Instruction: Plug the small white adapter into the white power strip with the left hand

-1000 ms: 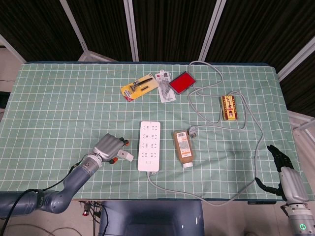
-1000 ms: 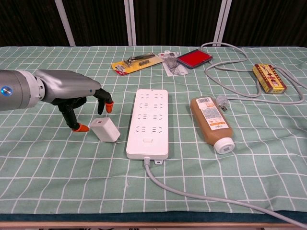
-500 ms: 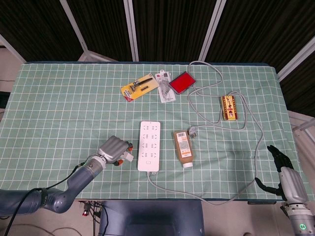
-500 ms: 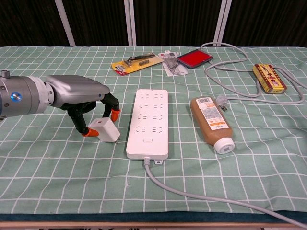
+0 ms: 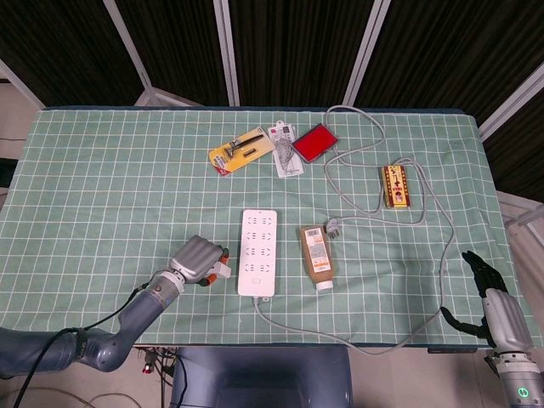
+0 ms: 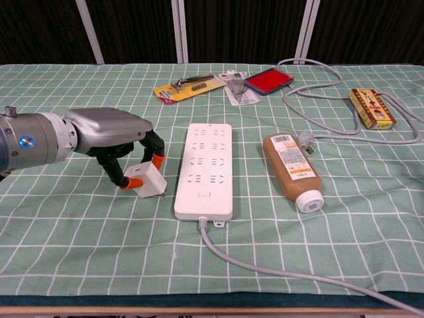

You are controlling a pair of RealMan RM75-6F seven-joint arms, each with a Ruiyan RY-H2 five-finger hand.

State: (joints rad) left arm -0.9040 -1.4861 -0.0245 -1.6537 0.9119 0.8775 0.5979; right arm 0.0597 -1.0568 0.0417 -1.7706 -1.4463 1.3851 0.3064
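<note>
The left hand (image 6: 116,136) has moved toward the strip (image 6: 204,169) and closed on the adapter (image 6: 146,181); one second ago its fingers (image 6: 157,159) were spread just left of it. Now the orange tips pinch it from both sides, and it sits tilted between them, near the strip's left edge. It looks gripped, so lifting comes next; the right hand (image 5: 493,293) hangs open, far away.

Just left of the long white plastic power strip (image 6: 204,169): small white cube adapter (image 6: 147,181). Right of it: brown plastic bottle (image 6: 290,168). Behind it: flat red case (image 6: 268,79).
</note>
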